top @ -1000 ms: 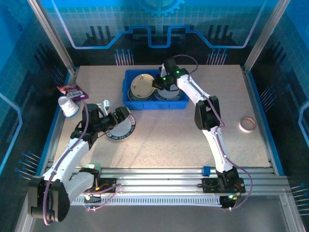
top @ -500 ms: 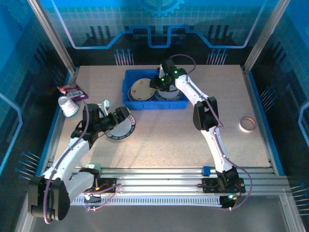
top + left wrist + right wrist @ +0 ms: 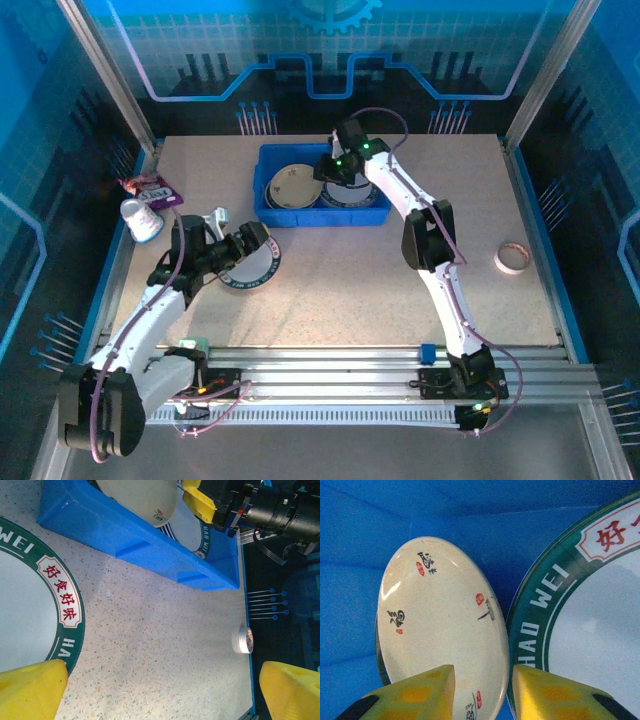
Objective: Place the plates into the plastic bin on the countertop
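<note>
A beige speckled stone-look tabletop (image 3: 350, 290) sits inside a booth of blue walls printed with grid and circuit lines (image 3: 200, 50). Grooved metal rails (image 3: 330, 360) run along its near edge.

Well to the left of the left gripper (image 3: 250, 245), a white cup (image 3: 142, 220) sits on the tabletop, and a small purple packet (image 3: 150, 187) lies just beyond the cup. The left gripper (image 3: 160, 690) is released, with its yellow fingers spread wide and nothing between them. It hangs over a round white plate with a dark green lettered rim (image 3: 255, 270), which lies flat on the tabletop under its left finger (image 3: 30, 615).

Ahead of that gripper is the rectangular bright blue plastic bin (image 3: 320, 217) (image 3: 135, 535). The right gripper (image 3: 328, 172) reaches in over the bin's far side. Its jaws are parted and grasp nothing (image 3: 483, 690). Below them and to their left, a round cream plate with small red and black marks (image 3: 440, 620) (image 3: 292, 185) lies on top of a dark-rimmed plate in the bin. To their right lies a second white plate with a green lettered rim (image 3: 590, 630) (image 3: 352, 197). The cream and white plates sit side by side, but I cannot tell whether their rims touch.

Well to the right of both grippers, a small roll of tape (image 3: 512, 258) (image 3: 243, 640) lies on the tabletop near the blue edge.
</note>
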### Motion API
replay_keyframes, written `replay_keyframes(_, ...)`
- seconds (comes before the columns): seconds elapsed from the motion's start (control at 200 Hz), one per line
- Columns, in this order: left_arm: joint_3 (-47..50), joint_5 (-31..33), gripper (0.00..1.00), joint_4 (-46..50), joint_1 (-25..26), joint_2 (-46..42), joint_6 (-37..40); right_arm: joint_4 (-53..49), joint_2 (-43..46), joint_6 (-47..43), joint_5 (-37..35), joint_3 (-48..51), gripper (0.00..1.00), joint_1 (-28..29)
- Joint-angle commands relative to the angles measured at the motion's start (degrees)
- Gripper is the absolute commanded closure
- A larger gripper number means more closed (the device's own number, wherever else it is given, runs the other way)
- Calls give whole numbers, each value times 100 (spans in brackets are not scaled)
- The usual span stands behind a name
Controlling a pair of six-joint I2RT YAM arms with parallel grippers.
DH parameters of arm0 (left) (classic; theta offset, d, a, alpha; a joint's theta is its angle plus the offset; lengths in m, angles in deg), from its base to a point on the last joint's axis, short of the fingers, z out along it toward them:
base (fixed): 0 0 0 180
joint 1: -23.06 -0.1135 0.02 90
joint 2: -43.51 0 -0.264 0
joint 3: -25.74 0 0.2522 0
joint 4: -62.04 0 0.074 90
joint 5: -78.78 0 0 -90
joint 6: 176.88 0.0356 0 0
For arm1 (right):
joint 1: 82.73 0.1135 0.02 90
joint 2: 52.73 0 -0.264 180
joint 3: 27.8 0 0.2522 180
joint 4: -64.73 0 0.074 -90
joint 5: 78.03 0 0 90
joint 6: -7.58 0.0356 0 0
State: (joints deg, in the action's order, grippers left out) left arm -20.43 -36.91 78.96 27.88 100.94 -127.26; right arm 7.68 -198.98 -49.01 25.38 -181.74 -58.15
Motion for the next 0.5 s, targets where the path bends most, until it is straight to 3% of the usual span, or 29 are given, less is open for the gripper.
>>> replay_keyframes(0.0,127,80,1,-23,-53,26,96,-111,112,-80,-23,-91,64,126)
replay_keyframes(0.495,77,87,1,62,-60,308,276,360,22,177,238,327,72,126)
